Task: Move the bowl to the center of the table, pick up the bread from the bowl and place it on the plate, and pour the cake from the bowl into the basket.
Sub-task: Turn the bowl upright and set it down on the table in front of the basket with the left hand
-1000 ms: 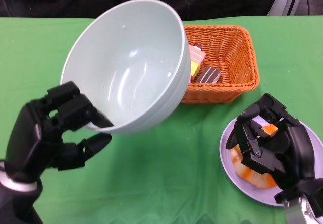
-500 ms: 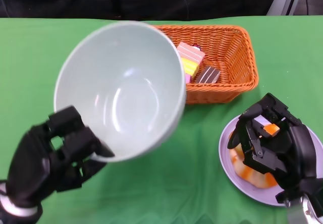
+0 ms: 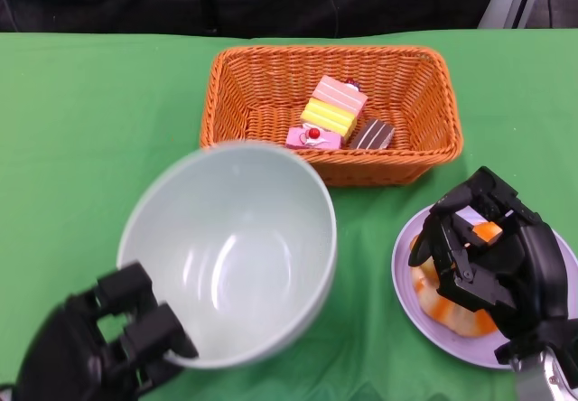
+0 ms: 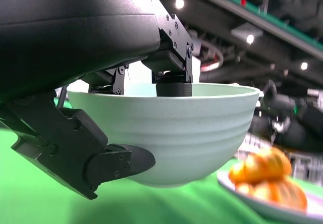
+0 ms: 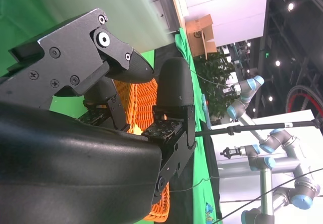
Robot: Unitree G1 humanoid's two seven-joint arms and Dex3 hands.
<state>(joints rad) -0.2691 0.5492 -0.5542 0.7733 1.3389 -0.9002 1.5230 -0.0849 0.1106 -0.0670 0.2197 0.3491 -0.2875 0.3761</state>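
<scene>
The bowl (image 3: 230, 252) is hanging empty in the left hand (image 3: 99, 351), upright and clear of the green table (image 3: 90, 112), near its middle and just in front of the basket (image 3: 330, 116). The main risk, I think, is a slip or a hard landing: the hand is pinching only the near rim, fingers over the lip inside and the thumb pressed under the ribbed wall (the left wrist view is showing this plainly), so the whole weight is levering on that one edge. Lowering it tilted could make it rock or roll toward the plate (image 3: 411, 306).

In the basket the cake (image 3: 332, 112) pieces are lying together toward the middle, so the pouring looks done.

On the plate the bread (image 3: 447, 315) is sitting under the right hand (image 3: 492, 261), whose curled fingers are hovering over it; whether they are touching or gripping it I cannot tell. Lifting that hand with the bread snagged could drag it off the plate.
</scene>
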